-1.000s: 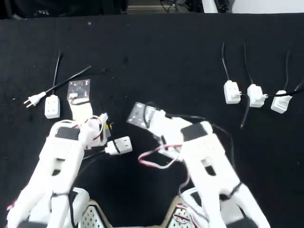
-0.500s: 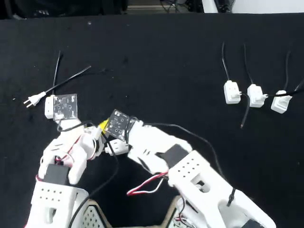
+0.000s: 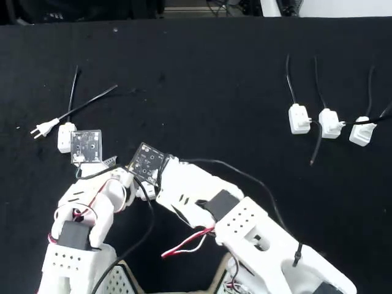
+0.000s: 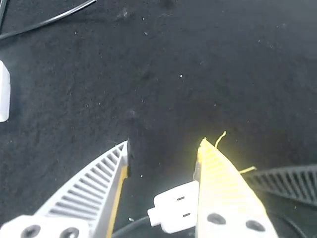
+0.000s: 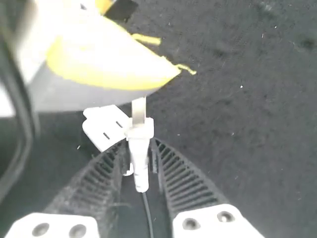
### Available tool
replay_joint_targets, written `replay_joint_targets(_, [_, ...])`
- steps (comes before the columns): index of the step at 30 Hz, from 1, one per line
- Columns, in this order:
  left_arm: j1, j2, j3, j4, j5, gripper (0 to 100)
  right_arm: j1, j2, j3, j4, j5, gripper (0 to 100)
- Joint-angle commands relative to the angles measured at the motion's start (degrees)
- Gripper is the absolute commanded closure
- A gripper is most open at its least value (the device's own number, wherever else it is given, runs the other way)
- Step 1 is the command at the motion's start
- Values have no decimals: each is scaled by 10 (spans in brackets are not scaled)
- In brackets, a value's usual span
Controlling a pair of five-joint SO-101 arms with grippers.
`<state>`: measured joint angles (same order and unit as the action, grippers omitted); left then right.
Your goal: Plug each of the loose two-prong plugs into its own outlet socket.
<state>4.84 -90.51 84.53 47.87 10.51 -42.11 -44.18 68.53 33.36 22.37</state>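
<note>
— Gripping what, that right end effector?

— A white two-prong plug, pinched between both dark fingers. Its prongs point past the outlet socket, toward the left end effector's yellow finger, and reach that finger's edge in view. I can't tell whether they touch.

— And the socket itself?

— Flat on the black surface, between the two arms and near the front edge. The left end effector hovers over it with fingers part open. The socket sits below the yellow finger, with a gap to the grey one.

— Room around it?

— From the socket toward the far edge runs a broad stretch of black surface. Toward the left edge lie a loose plug and a second socket, close together. Well apart from the socket, toward the right edge, three white corded blocks sit in a row.
</note>
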Motion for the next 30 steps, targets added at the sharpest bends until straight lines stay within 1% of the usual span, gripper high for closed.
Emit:
replay_joint_targets(1, [10, -6, -3, -8, -4, 780, -7, -19, -63, 5, -25, 988])
replay_joint_targets(7, [9, -6, -3, -7, -4, 780, -7, -20, -120, 79, -32, 988])
replay_joint_targets(15, [8, -6, -3, -5, -4, 780, -6, -21, -144, 99, -31, 988])
replay_joint_targets(17, [-2, -8, -3, -5, -4, 780, 2, -20, -138, 115, -30, 988])
replay_joint_targets(20, [-40, -11, -8, -4, -2, 780, 47, -19, -116, 131, 4, 988])
replay_joint_targets(23, [-60, -11, -9, -4, 0, 780, 132, -15, -84, 128, 25, 988])
replay_joint_targets(26, [-60, -11, -9, -4, 0, 780, 207, -15, -62, 128, 30, 988])
replay_joint_targets(28, [-60, -11, -9, -4, 0, 780, 231, -9, -47, 128, 26, 988])
replay_joint_targets(30, [-59, -11, -7, -4, 0, 780, 238, 10, -36, 120, 25, 988])
